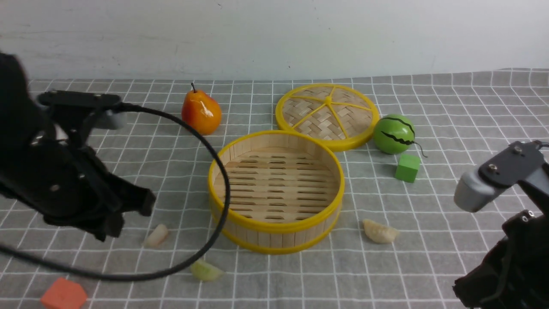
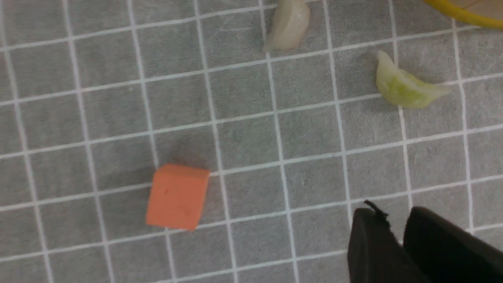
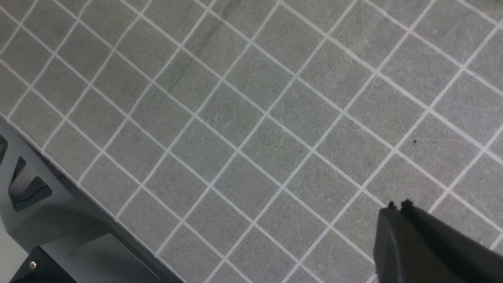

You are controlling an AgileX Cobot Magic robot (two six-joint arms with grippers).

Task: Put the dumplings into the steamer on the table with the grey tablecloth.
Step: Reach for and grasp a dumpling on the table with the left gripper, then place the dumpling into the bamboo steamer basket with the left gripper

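steamer [image 1: 274,226]: middle of the table [image 1: 472,107]
lid [image 1: 328,116]: behind steamer, rightward, just beside it
pear [image 1: 201,112]: behind steamer, leftward
melon [image 1: 393,134]: just right of lid
far block [image 1: 407,167]: just before melon
left dumpling [image 1: 156,235]: left of steamer
front dumpling [image 1: 206,270]: before steamer, leftward
right dumpling [image 1: 379,231]: right of steamer
near block [image 1: 63,294]: left of front dumpling, nearest me
my left claw [image 2: 395,224]: left of left dumpling

Left wrist camera, as I see it. Grey cloth [image 2: 243,149] with a white grid fills the background. An orange block [image 2: 177,196] sits alone on it, well apart from everything else. A white dumpling [image 2: 288,25] and a green dumpling [image 2: 406,86] lie near each other without touching. Just beyond them I see only a strip of the steamer [image 2: 463,11], its yellow rim. My left pincer [image 2: 397,226] shows over bare cloth, jaws narrowly parted and holding nothing.
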